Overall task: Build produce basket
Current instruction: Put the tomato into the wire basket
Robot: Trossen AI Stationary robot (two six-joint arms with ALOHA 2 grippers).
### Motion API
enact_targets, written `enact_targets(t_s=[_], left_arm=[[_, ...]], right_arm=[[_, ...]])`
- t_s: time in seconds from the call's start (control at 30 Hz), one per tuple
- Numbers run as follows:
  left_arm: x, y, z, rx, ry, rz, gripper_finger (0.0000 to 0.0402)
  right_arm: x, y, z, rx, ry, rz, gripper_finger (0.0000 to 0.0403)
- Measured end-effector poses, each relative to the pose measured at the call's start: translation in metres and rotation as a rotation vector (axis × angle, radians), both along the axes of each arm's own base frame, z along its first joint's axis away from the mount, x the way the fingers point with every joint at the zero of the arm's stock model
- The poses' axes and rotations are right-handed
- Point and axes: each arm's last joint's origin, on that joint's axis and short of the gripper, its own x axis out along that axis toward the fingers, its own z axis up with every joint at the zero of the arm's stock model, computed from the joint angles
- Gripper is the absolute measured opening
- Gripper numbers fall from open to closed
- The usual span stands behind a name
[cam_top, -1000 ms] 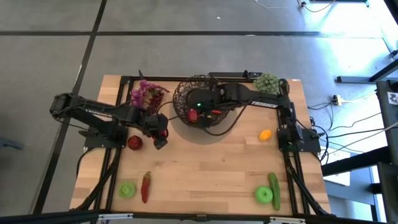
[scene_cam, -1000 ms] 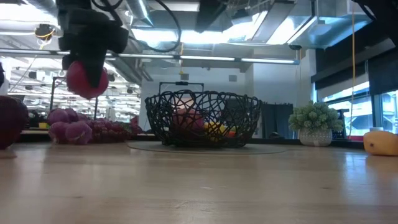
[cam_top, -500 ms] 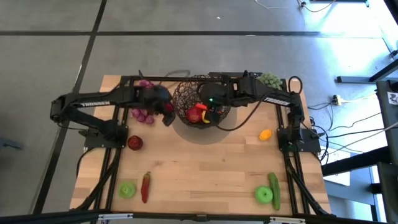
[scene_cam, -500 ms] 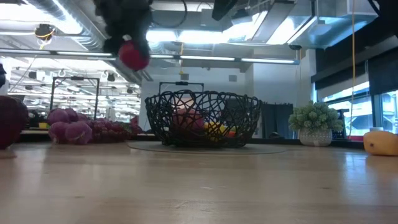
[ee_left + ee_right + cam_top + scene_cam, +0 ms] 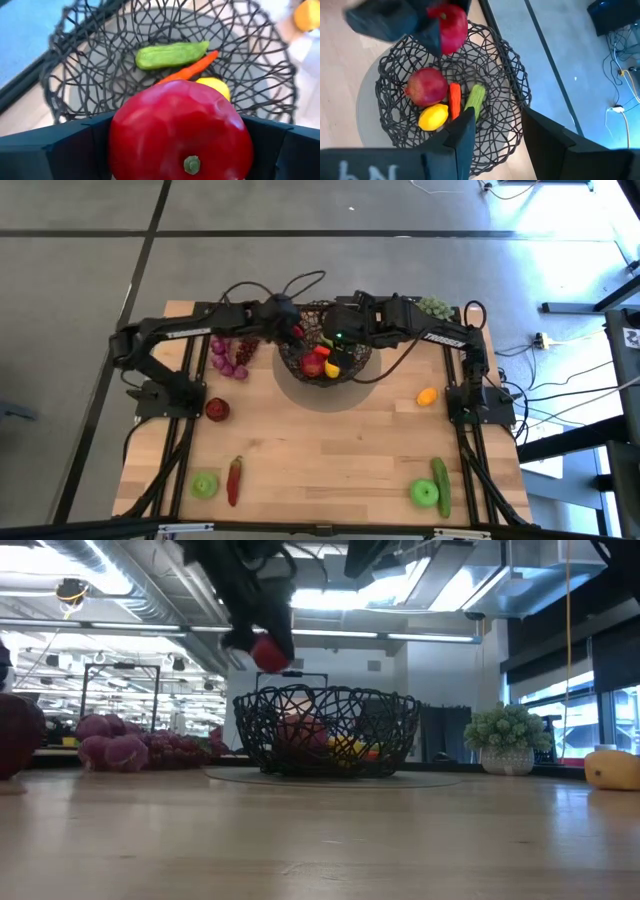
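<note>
The dark wire basket (image 5: 352, 358) stands at the table's far middle. It holds a red apple (image 5: 426, 86), a lemon (image 5: 434, 116), a carrot (image 5: 455, 100) and a green cucumber (image 5: 475, 101). My left gripper (image 5: 295, 333) hangs over the basket's left rim, shut on another red apple (image 5: 180, 125), which also shows in the low view as the red apple (image 5: 268, 653) above the rim. My right gripper (image 5: 495, 135) hovers over the basket's far right part, open, with nothing between its fingers. My left gripper pinches the red apple by its two opposite sides (image 5: 120, 145) between its two fingers. The fingers slant down from the table's left side. The apple is lifted clear above the basket's rim, its stem end (image 5: 191, 164) turned toward the wrist.
Purple grapes (image 5: 232, 355) lie left of the basket, a red apple (image 5: 217, 409) nearer. A chilli (image 5: 234, 478) and green apple (image 5: 205, 484) lie near left; a mango (image 5: 427, 395), cucumber (image 5: 441, 478) and green apple (image 5: 424, 493) on the right. A pale green cluster (image 5: 432, 306) sits far right.
My left gripper has carried the red apple up, toward the table's far edge and to the right, from beside the loose red apple to above the basket's left rim, turning on the way. My right gripper has risen slightly from the basket.
</note>
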Motion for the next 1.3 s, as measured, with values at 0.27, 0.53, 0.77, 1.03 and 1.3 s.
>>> enact_targets(t_s=[0.27,0.53,0.77,1.03,1.3], left_arm=[[0.031,0.027,-0.041,-0.039,0.121,0.018,0.0275],[0.045,0.044,-0.082,-0.105,0.213,0.029,0.0275],[0.050,0.051,-0.101,-0.117,0.249,0.044,0.0275],[0.050,0.054,-0.104,-0.119,0.248,0.051,0.0291],[0.052,0.049,-0.104,-0.113,0.249,0.040,0.0305]], right_arm=[[0.000,0.000,0.000,0.000,-0.003,-0.001,0.0155],[0.000,0.000,0.000,-0.001,-0.003,0.002,0.0155],[0.001,0.003,0.000,-0.002,-0.002,0.011,0.0155],[0.001,0.010,0.000,-0.002,-0.001,0.031,0.0155],[0.001,0.010,0.000,-0.002,-0.002,0.029,0.0155]])
